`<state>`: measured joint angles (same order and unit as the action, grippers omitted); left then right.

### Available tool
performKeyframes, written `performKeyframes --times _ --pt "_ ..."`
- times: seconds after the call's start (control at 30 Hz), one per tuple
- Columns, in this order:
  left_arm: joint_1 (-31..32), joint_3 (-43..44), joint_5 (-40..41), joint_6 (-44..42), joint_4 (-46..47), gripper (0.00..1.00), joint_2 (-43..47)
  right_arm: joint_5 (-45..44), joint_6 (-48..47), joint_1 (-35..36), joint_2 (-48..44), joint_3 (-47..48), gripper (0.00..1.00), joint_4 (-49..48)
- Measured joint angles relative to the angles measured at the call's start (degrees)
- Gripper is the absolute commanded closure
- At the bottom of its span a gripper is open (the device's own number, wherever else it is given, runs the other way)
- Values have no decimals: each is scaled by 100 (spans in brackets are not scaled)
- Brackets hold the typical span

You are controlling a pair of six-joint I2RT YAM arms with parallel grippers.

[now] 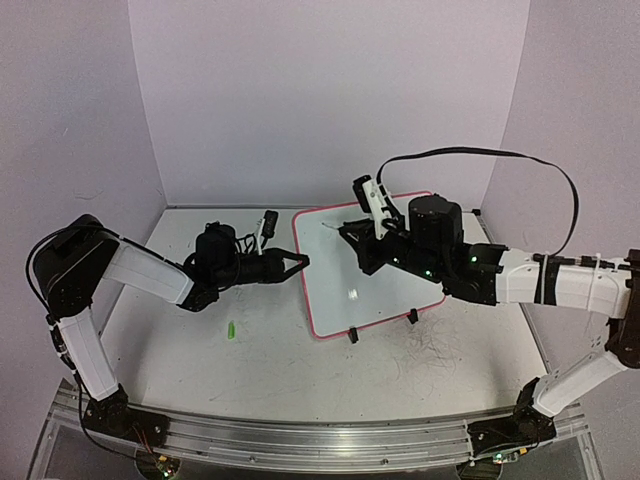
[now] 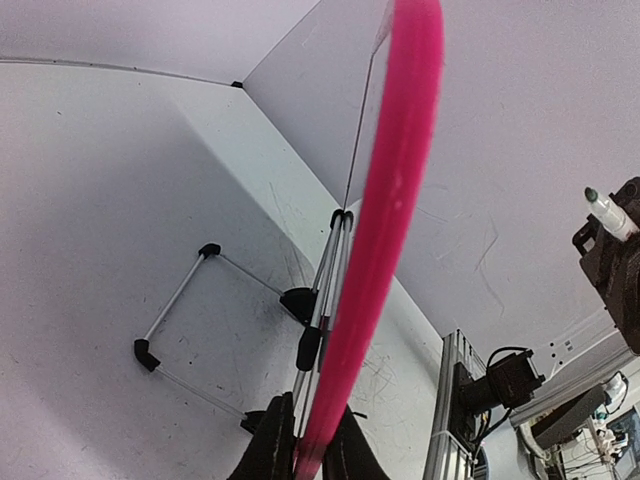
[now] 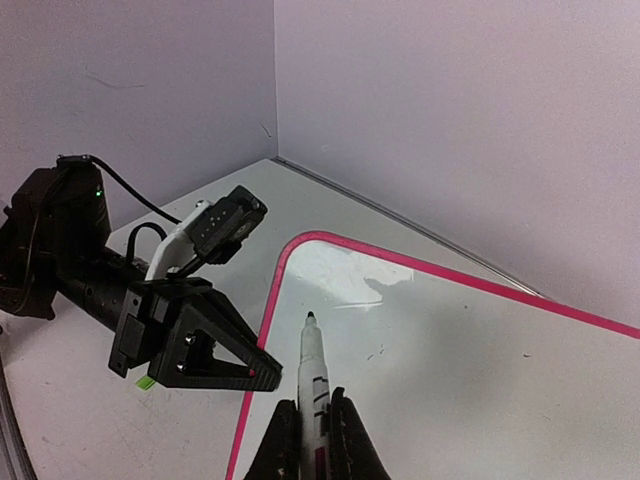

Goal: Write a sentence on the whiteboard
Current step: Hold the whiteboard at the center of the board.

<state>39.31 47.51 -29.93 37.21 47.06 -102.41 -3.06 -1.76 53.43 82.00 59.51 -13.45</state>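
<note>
Whiteboard (image 1: pixel 390 290) rim is pinched by closed left gripper (image 1: pixel 300 263).

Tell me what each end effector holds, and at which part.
The left end effector clamps the whiteboard at its pink rim. The right end effector grips the marker by its barrel, well behind the tip.

No legible text, label, brand or number in any view. Whiteboard (image 1: pixel 340 285) face: faint specks only, no words. Marker (image 3: pixel 314 380) barrel: dark print, too small to read. Tabletop (image 1: pixel 430 350): illegible scribbles.
</note>
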Motion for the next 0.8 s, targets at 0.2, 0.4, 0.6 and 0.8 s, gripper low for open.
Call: performKeyframes --times 0.2,0.4,0.6,0.8 --pt "0 0 -7 -122 13 87 0 246 1 0 32 6 100 95" --pt "0 -5 -11 -122 12 78 0 432 -25 0 32 6 100 100" --pt "0 -82 -41 -127 49 81 2 531 -35 0 128 19 100 86" --pt "0 -122 -41 -144 56 88 2 515 -35 0 386 167 100 109"
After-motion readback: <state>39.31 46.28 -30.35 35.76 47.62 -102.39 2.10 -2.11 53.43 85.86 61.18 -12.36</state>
